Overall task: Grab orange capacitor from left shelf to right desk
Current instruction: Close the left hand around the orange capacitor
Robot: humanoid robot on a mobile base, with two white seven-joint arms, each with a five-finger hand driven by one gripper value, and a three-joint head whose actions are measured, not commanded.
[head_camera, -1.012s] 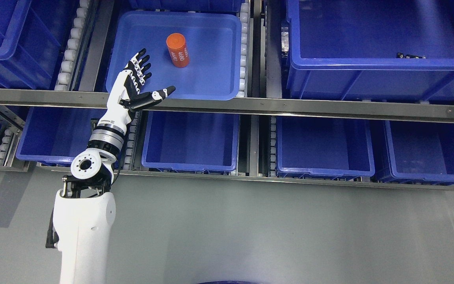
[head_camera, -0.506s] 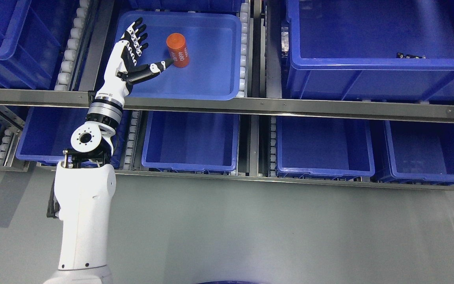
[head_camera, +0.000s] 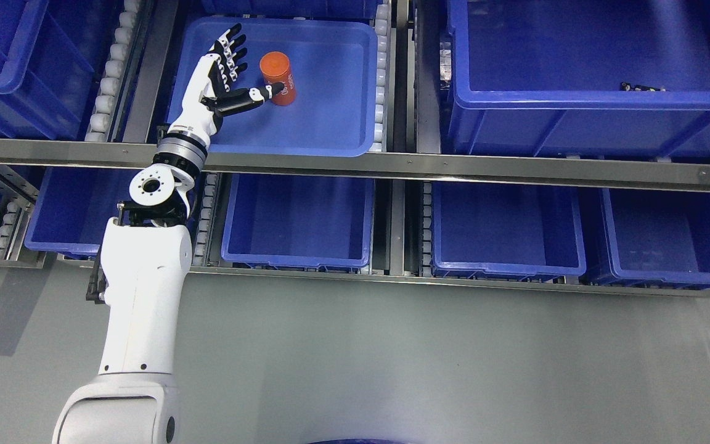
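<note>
L hand (head_camera: 222, 77) fingers spread apart, thumb tip across orange capacitor (head_camera: 277, 75). Capacitor in blue tray (head_camera: 330, 123), at hand's 3 o'clock.

Bright, even overhead light fills the frame, and focus is sharp throughout. The steel shelf rail (head_camera: 453, 166) shows a soft sheen. A pale glare streaks the large blue bin (head_camera: 595, 61) at 1 o'clock. On the grey floor (head_camera: 423, 357), a faint shadow lies at 8 o'clock.
</note>
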